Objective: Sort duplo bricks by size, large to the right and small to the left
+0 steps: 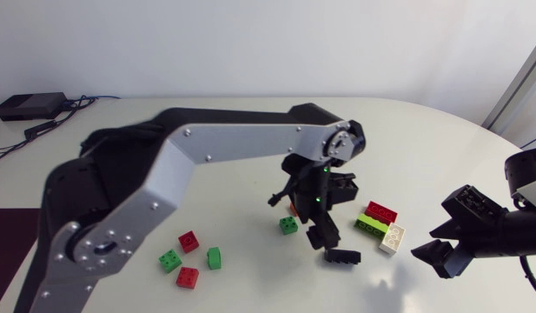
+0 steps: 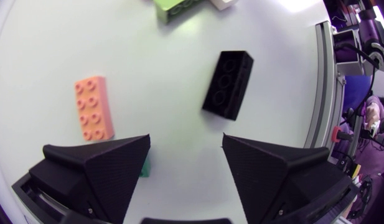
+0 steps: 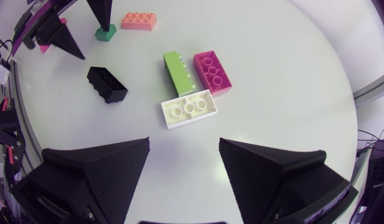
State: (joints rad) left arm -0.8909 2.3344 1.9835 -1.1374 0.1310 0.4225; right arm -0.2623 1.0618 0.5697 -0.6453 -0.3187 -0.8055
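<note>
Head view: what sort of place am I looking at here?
Likely a robotics lab bench: a silver-grey left arm and black right arm over a white table strewn with coloured plastic toy bricks.

My head camera looks down from above on the white table (image 1: 441,165). Both wrist cameras face it closely, sharing the long black plastic brick (image 2: 228,84).
</note>
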